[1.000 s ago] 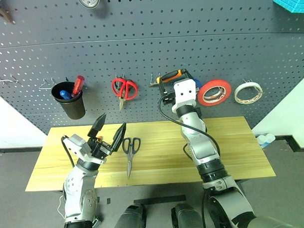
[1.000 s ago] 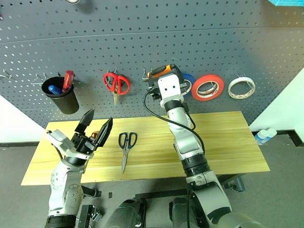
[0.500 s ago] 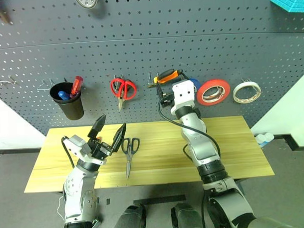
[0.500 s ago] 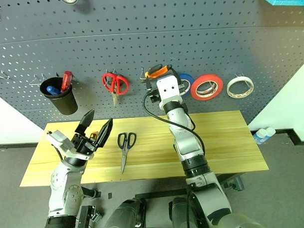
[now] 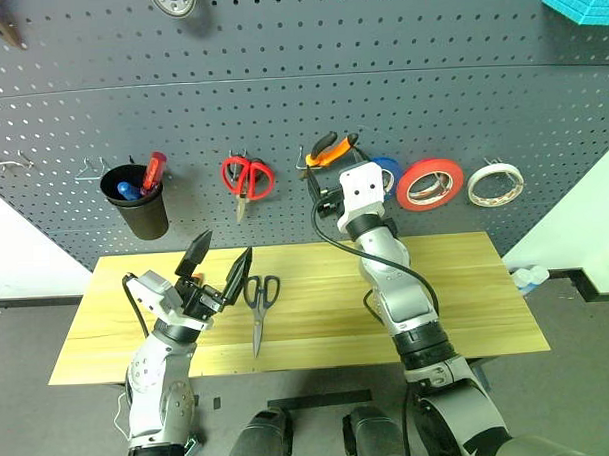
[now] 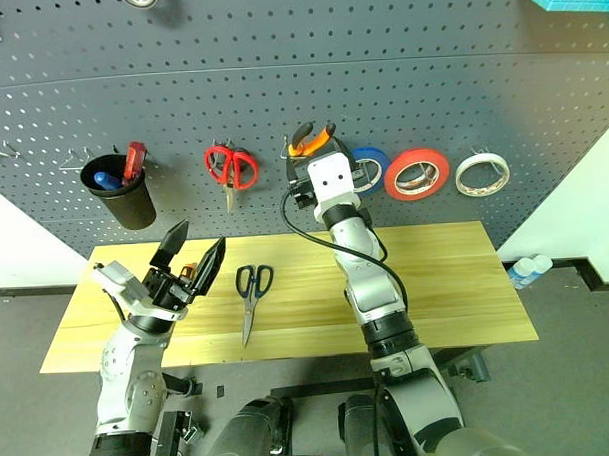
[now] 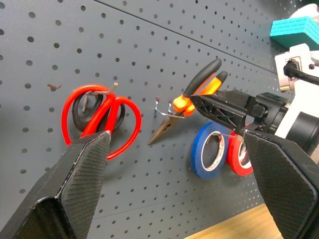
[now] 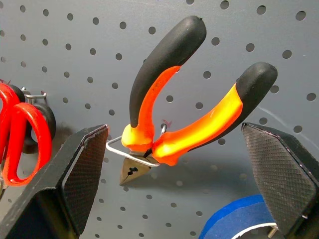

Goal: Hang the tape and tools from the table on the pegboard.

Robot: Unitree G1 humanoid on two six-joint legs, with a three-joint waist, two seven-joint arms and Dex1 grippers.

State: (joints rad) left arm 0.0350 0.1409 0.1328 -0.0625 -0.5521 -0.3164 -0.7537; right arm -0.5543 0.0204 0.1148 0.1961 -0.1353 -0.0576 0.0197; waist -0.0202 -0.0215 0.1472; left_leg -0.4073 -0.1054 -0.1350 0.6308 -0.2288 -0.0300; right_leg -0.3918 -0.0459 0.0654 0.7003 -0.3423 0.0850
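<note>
Grey pegboard [image 5: 280, 109] backs the scene, with the wood worktop [image 5: 467, 292] below it.

Pegboard, left to right:
- Black cup [image 5: 136, 202] holding screwdrivers, at 9 o'clock from board centre.
- Red scissors [image 5: 248, 177] on a hook.
- Pliers [image 8: 184, 114] with orange-black handles, hung on a wire hook, nose down and handles up.
- Blue roll [image 7: 209, 154], partly behind the right arm.
- Red roll [image 5: 429, 184].
- Tape [image 5: 495, 184], cream-coloured, already on a hook at the 3 o'clock end of the row.

Worktop: black scissors [image 5: 260, 308] lie flat, handles toward the board, blades toward the near edge, at 9 o'clock from worktop centre.

End effectors:
- Left end effector [image 5: 218, 268]: fingers spread wide, empty, raised above the worktop just at 9 o'clock from the black scissors.
- Right end effector [image 8: 179, 164]: fingers spread wide either side of the pliers, gripping nothing; the pliers' weight appears to rest on the hook.

Step in hand: the pliers look hung and let go. Only the black scissors remain on the worktop.

Next move, as judged: back the right arm straight off without snagging the handles. Then lower the left end effector onto the black scissors, which lie flat and call for a grip low at the handles or pivot, and carry them to a free hook.
</note>
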